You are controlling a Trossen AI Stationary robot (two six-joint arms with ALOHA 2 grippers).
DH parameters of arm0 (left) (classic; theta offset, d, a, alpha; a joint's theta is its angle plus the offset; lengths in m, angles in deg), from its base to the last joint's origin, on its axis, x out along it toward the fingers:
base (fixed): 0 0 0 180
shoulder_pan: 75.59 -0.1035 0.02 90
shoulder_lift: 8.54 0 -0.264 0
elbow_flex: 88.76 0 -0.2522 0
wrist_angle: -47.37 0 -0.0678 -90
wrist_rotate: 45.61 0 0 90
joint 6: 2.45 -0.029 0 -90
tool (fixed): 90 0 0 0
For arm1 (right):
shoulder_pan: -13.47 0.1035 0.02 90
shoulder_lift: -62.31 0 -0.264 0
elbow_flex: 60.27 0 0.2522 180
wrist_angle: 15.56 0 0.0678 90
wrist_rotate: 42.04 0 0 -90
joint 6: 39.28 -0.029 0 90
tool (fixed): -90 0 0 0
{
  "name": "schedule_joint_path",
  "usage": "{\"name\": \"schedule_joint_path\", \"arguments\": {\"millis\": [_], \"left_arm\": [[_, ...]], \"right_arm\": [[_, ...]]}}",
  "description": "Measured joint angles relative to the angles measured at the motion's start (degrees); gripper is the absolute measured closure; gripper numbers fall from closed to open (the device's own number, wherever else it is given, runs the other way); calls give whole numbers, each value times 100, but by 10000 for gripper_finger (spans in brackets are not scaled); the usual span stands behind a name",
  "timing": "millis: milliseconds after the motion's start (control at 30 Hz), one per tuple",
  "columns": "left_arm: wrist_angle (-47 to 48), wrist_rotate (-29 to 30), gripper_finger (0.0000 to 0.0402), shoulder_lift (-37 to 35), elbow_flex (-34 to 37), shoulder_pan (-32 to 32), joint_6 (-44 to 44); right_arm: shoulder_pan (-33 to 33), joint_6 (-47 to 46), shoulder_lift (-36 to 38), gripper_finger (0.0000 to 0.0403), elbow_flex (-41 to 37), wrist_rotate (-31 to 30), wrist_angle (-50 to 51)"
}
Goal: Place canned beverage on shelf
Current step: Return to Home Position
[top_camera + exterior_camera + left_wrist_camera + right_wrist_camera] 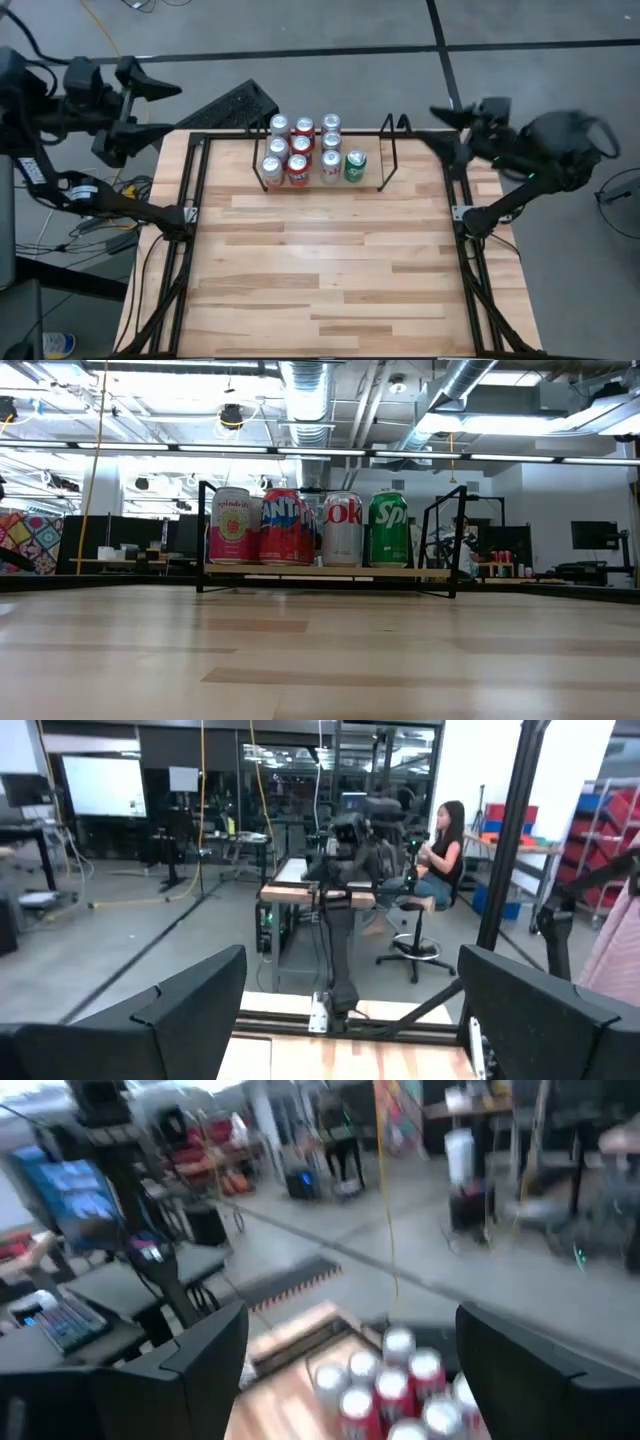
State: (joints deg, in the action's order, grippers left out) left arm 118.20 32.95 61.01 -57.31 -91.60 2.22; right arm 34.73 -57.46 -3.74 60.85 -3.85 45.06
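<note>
The shelf stands at the table's far middle, and its wood floor is held just above the tabletop by its black wire frame. Several cans stand upright on it. The front row shows a pink can, a red one, a silver one and a green one. My left gripper hovers open off the table's far left corner. My right gripper hovers open over the far right corner, its fingers wide apart with the cans beyond them. Neither gripper holds anything, and neither shows in the low view.
A black tubular frame runs along the tabletop's sides and far edge. A black keyboard-like object lies beyond the far edge. Bare wood tabletop spreads in front of the shelf. A person sits in the room beyond.
</note>
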Motion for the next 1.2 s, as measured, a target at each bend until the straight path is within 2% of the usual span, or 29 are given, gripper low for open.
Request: {"name": "schedule_joint_path", "arguments": {"millis": [100,200,467,600,667,733,833,1000,1100,1200], "left_arm": [[31,-25,51,-72,2,0,15],[365,-31,51,-156,11,0,-44],[768,161,51,-342,11,-2,-67],[991,437,51,-524,146,-2,52],[849,488,51,-713,440,-2,53],[623,524,51,-954,894,-2,63],[26,613,51,-1478,1900,-2,197],[-1457,632,52,-2685,4177,-2,611],[-2454,616,52,-3391,5550,-2,977],[-3024,611,52,-4052,6717,-2,1279]], "right_arm": [[-8,801,328,74,-2,674,-607],[-2,1191,756,74,5,1148,-688],[-6,765,2101,74,-202,1118,186],[-7,566,2732,74,-1043,1097,188],[0,398,3091,74,-1630,832,122],[-3,250,3526,74,-2266,540,-179],[-8,227,4273,74,-3227,706,-1011],[-4,761,5422,74,-4824,1430,-2414],[-6,1046,6080,74,-5648,1447,-3188],[-4,1305,6594,74,-6394,1435,-3792]]}}
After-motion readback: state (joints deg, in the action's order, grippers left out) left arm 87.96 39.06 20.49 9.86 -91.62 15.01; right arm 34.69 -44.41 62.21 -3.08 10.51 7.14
